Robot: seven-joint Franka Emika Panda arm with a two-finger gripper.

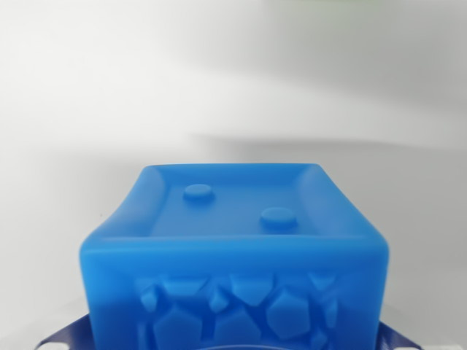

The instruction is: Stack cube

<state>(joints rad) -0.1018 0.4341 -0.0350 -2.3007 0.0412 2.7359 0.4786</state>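
A plain white surface fills the background. The blue cube sits near, held for stacking; the claw is closed on it.

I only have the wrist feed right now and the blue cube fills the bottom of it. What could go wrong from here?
1. The blue cube blocks most of the lower view, so whatever lies beneath it is hidden; lining up a stack blind could miss.
2. Only the edge of the green cube shows at the top of the view, so the target's exact place is unknown.
3. The claw's fingers are only partly in frame, so grip security can't be fully confirmed; the cube might slip.
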